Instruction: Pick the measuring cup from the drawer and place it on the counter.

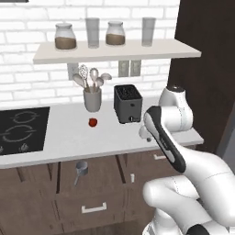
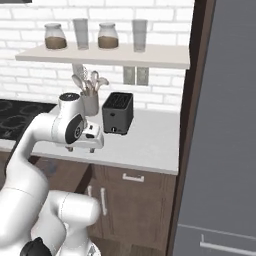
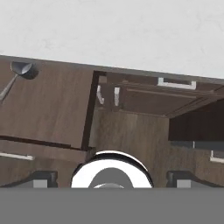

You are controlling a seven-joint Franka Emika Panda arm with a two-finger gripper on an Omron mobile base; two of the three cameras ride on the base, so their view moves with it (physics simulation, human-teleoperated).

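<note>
The measuring cup, small and grey with a thin handle, lies in the open drawer below the counter. In the hand view the measuring cup sits at the upper left on the drawer floor, its handle running toward the left edge. My gripper hangs open over the counter front edge, to the right of the drawer and well apart from the cup. Its fingertips stand wide apart with nothing between them.
A black toaster, a utensil holder with spoons and a small red tomato stand on the counter. The cooktop is at the left. A shelf with jars hangs above. A tall dark cabinet bounds the right.
</note>
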